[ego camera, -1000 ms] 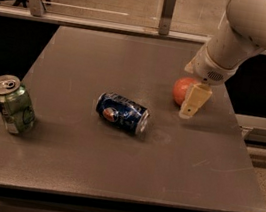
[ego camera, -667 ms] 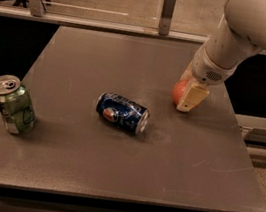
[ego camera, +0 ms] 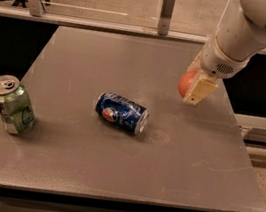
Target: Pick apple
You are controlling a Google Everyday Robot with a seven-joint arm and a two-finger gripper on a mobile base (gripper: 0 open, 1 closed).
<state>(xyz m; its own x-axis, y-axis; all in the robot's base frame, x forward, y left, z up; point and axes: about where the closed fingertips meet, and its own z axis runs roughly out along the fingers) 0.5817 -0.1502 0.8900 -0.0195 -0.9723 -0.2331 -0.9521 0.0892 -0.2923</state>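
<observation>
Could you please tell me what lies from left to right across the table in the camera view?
green can → blue can on its side → apple. The gripper is at the apple, overlapping it, so it gets no separate place.

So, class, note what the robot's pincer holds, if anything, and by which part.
The pincer, at the table's far right, seems to grip the apple across its sides; the far contact is hidden.

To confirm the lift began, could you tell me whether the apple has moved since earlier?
Yes: in the gripper over the table, the apple sits slightly higher in view against the unmoved blue can.
</observation>
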